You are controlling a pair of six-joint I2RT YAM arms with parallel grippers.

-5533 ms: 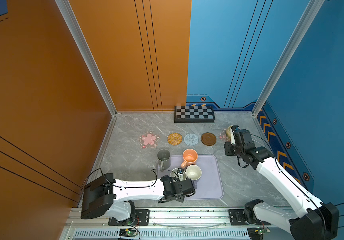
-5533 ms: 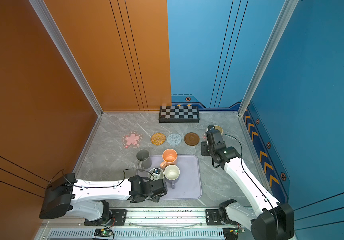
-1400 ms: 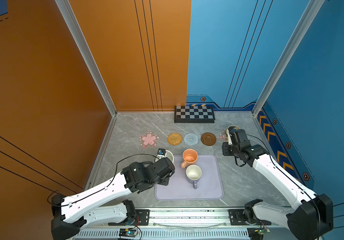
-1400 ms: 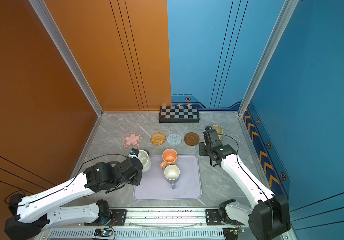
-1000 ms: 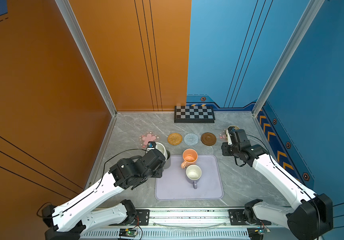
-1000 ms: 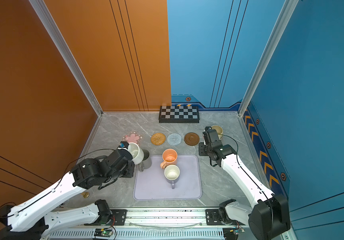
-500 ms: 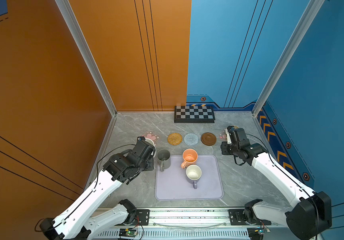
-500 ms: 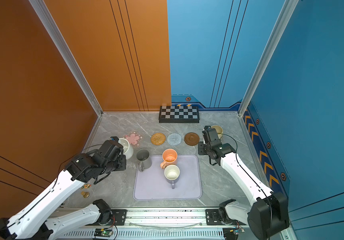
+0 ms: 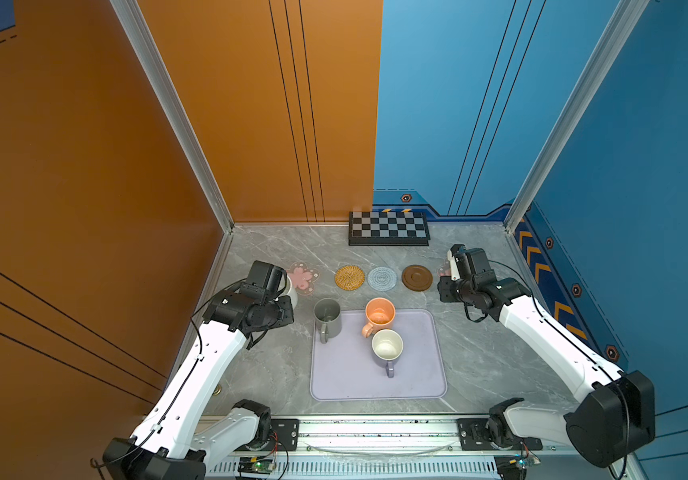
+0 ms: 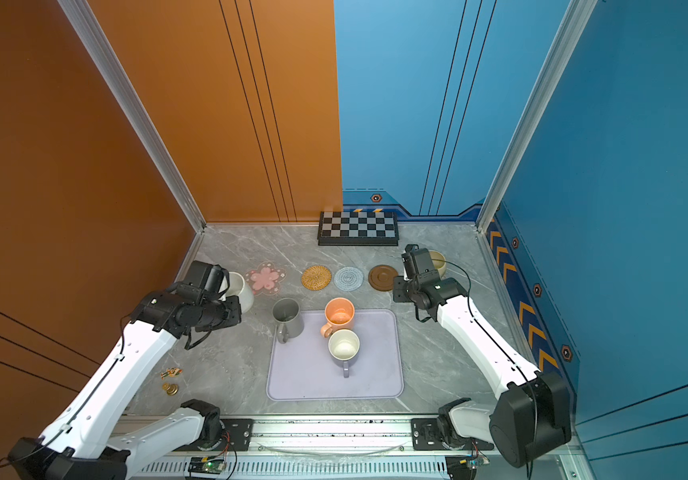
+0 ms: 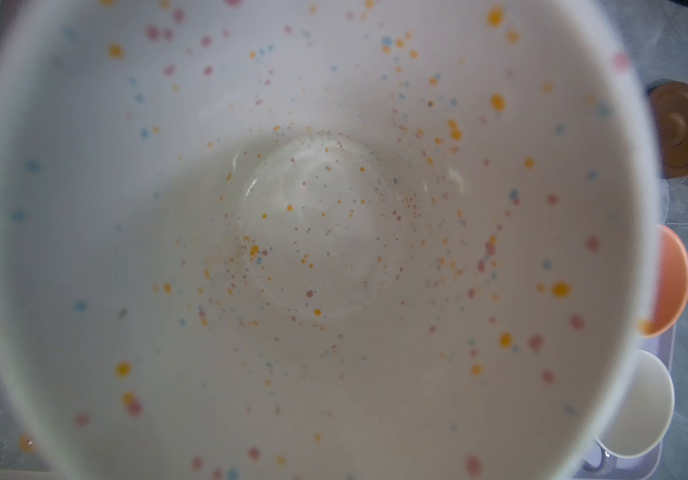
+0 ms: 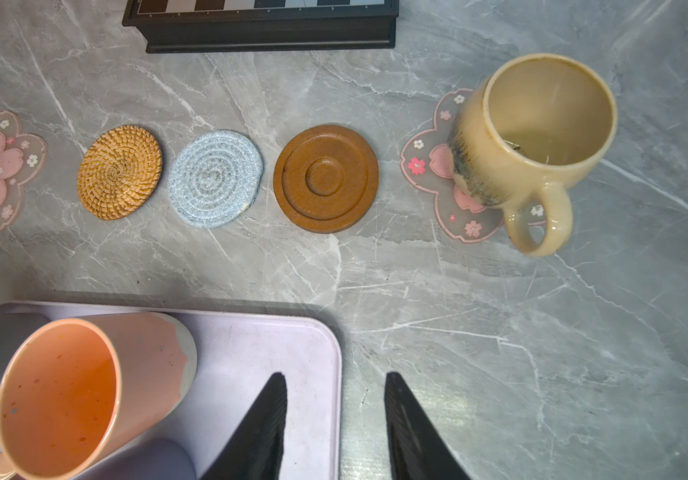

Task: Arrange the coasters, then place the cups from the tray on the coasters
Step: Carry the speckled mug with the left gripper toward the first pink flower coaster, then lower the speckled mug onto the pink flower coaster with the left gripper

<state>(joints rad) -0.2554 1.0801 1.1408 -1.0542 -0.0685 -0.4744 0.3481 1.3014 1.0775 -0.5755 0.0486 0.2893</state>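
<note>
Speckled mug (image 10: 240,291), newly beside blossom coaster (image 10: 266,277)

Robot lab booth — orange-and-blue wall panels (image 9: 251,104), marble-look tabletop (image 9: 479,353)

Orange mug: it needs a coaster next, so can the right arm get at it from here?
Probably yes. The right gripper, jaws open and empty, hangs near the tray's far corner; the orange mug stands close by, nothing between.

Both top views look down from high above my near edge; my left wrist camera peers closely into the speckled mug (image 11: 321,232).
</note>
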